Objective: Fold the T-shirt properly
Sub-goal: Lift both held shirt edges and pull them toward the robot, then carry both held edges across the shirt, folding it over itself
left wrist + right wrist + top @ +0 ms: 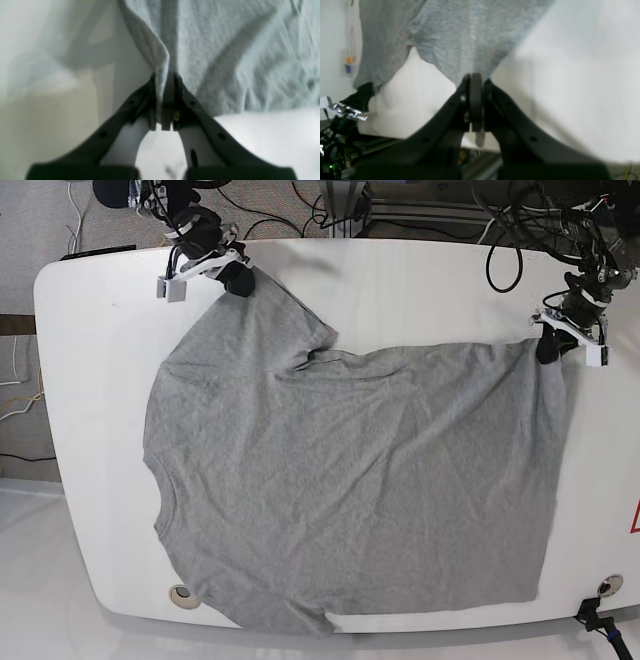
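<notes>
a: where is the grey t-shirt (350,480) seen?

b: it is spread flat over most of the white table (90,360), as shown in the base view. the neckline is turned toward that view's left edge, and the hem runs down the right side. one sleeve is stretched toward the far left corner, and the other lies at the near edge of the table.

a: and how is the right gripper (235,277) placed?

b: it is found at the far left corner in the base view, at the tip of the far sleeve. in the right wrist view the fingers (460,100) are pressed together, with a point of grey cloth pinched between them at the tips. the t-shirt (460,37) fans out from that pinch across the table.

a: is the left gripper (549,346) closed as well?

b: yes. in the left wrist view its fingers (192,102) are drawn tight, and a folded edge of the t-shirt (237,50) is clamped between them. in the base view it is set at the far right corner of the garment, at the far end of the hem.

a: what else is visible?

b: dark cables (500,240) are draped beyond the far edge of the table. two round holes are seen in the tabletop at the near edge, one (181,592) close to the near sleeve and one (607,584) in the right corner.
</notes>
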Controlling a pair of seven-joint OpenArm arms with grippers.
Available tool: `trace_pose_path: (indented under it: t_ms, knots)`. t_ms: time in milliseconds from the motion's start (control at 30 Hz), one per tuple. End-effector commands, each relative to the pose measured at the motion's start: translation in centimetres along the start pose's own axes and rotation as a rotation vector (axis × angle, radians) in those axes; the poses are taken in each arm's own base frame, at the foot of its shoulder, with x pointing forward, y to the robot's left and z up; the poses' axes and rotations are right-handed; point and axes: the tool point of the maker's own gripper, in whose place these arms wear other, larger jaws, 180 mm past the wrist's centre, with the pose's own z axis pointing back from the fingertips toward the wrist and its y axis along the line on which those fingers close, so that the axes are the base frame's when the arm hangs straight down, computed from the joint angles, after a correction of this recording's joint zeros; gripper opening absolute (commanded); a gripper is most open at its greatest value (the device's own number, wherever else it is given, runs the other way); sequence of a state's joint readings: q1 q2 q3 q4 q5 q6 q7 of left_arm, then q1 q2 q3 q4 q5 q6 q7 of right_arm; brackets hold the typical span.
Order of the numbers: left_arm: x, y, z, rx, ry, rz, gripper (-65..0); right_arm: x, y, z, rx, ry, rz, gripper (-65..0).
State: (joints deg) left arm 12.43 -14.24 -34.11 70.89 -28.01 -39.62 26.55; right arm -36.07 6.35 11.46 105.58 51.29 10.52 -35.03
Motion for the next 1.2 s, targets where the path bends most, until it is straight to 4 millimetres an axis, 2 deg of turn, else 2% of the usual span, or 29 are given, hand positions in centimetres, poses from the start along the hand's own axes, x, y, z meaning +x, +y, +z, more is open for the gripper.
trace_pose_path:
  t_ms: [0, 167, 267, 467, 600, 700, 767, 800, 900, 1000, 1167]
  knots:
    - [-3.1, 1.3, 1.3, 0.034, 0.136, -0.044, -65.0, 0.1, 0.8, 1.0, 0.021, -0.013, 0.011, -65.0]
    - [-5.7, 3.2, 4.1, 0.094, 0.183, -0.016, -65.0, -1.0, 0.6, 3.0, 0.002, 0.025, 0.044, -65.0]
    - [-6.9, 4.5, 5.8, 0.12, 0.23, -0.031, -65.0, -2.1, -0.2, 4.0, -0.024, 0.06, 0.048, -65.0]
    - [-10.6, 5.0, 8.6, 0.143, 0.324, -0.018, -65.0, -4.3, -1.1, 5.6, -0.061, 0.114, 0.028, -65.0]
    - [-11.4, 4.8, 9.0, 0.139, 0.342, -0.012, -65.0, -4.0, -0.8, 5.6, -0.053, 0.107, 0.034, -65.0]
    - [-10.4, 4.6, 8.2, 0.133, 0.315, -0.016, -65.0, -2.8, 0.0, 5.0, -0.028, 0.078, 0.056, -65.0]
    - [-8.2, 4.1, 6.9, 0.119, 0.261, -0.04, -65.0, -1.7, 0.2, 4.6, -0.016, 0.063, 0.081, -65.0]
    - [-7.9, 3.4, 6.3, 0.107, 0.242, -0.037, -65.0, -1.0, 0.4, 4.3, -0.007, 0.056, 0.101, -65.0]
    - [-4.1, 1.8, 4.7, 0.078, 0.15, -0.085, -65.0, 0.5, 1.0, 3.6, 0.016, 0.027, 0.128, -65.0]
    - [-1.6, -0.1, 3.0, 0.038, 0.08, -0.104, -65.0, 2.2, 1.9, 2.8, 0.042, -0.012, 0.151, -65.0]
    - [1.4, -1.7, 1.5, 0.011, -0.003, -0.112, -65.0, 5.1, 3.4, 1.6, 0.086, -0.078, 0.187, -65.0]
